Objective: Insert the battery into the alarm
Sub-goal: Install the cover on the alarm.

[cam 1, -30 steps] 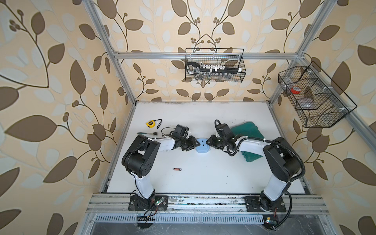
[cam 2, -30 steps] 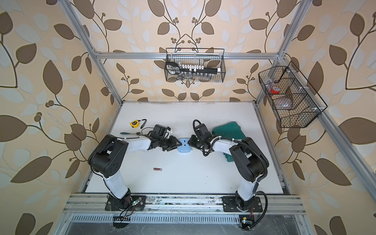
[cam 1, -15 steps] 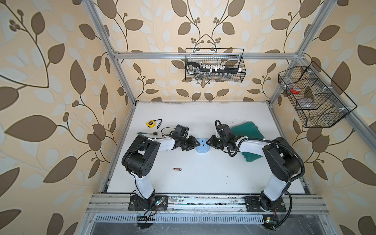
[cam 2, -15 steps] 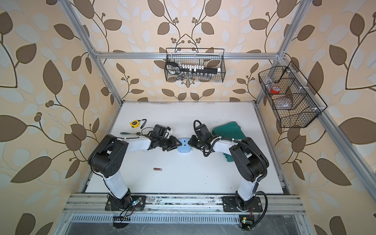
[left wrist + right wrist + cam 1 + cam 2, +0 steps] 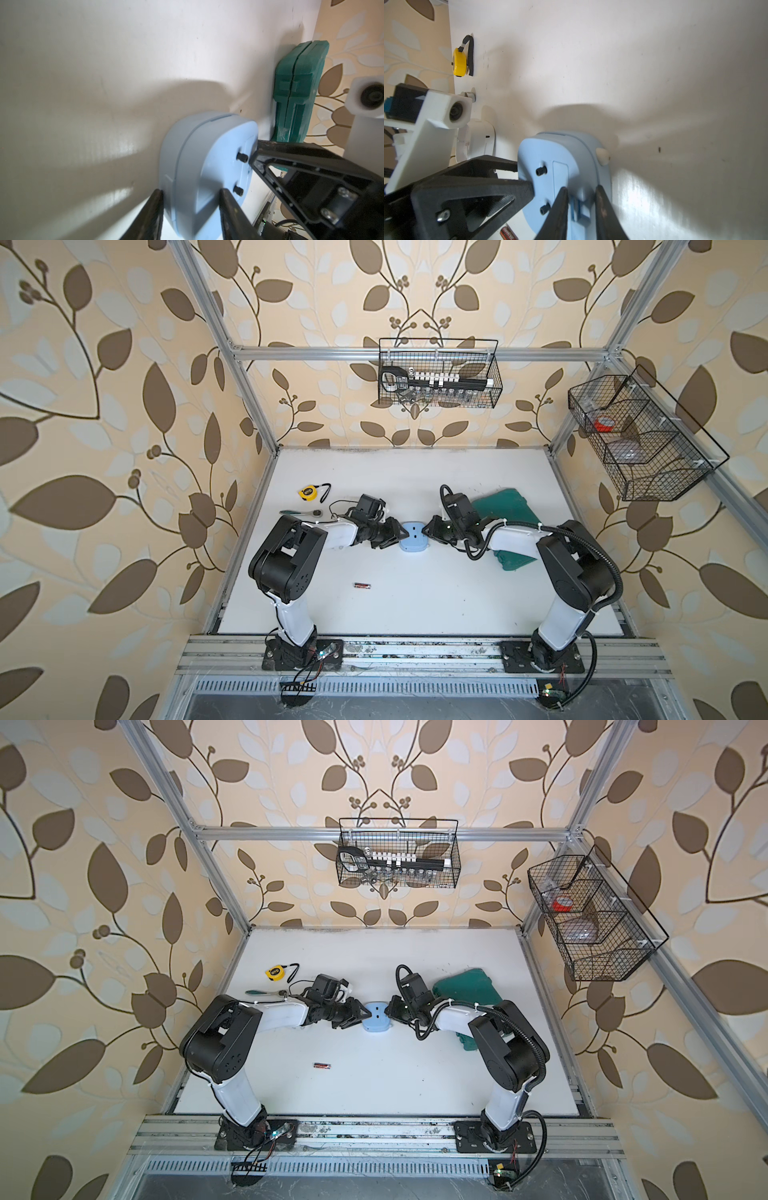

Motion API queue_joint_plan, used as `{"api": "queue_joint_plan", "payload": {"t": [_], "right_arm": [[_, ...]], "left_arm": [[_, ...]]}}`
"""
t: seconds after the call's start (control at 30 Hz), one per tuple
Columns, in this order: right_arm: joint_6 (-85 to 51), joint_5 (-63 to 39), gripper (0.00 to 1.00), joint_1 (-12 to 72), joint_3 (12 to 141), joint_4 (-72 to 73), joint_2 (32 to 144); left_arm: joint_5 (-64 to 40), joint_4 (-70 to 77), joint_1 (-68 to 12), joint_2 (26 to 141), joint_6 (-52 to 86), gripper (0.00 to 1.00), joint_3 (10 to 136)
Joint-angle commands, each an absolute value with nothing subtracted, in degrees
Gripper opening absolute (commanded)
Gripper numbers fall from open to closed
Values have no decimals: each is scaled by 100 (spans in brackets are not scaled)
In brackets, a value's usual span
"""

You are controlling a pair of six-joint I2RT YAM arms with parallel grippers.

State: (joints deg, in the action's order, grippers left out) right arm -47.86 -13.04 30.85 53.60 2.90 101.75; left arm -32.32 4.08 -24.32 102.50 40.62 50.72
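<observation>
Blue alarm point(image 5: 412, 536), back panel up, at the middle of the table point(image 5: 436, 605). Left gripper point(image 5: 191, 207) clamps its left edge, jaws partly apart. Right gripper point(image 5: 581, 205) straddles the cover latch point(image 5: 579, 209) with narrow jaws; whether it grips cannot be told. Battery point(image 5: 362, 585) lies loose, nearer and left of centre.

Beige leaf-patterned wallpaper point(image 5: 124, 406), aluminium frame point(image 5: 324, 351), black wire baskets point(image 5: 457, 403), white tabletop point(image 5: 415, 472)

The pale-blue alarm point(image 5: 413, 536) lies back up (two black knobs showing), the dark battery point(image 5: 362, 585) flat, well apart.
</observation>
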Motion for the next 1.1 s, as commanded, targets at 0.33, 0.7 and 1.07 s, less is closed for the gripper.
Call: {"api": "queue_joint_plan", "payload": {"t": [0.33,0.7,1.07], "right_arm": [[-4562,-1171,41,3127,5259,193,10021],[-4544,-1155,23,3116,5251,90,10261],[-4174,56,63,3418,5304,-348,9554]], "left_arm": [[-2892,-254,-2487,10473,3972,44,4948],[-2900,-246,-2487,10477,3964,44,4948],[-2787,-18,-2487,10112,3995,62,4752]]}}
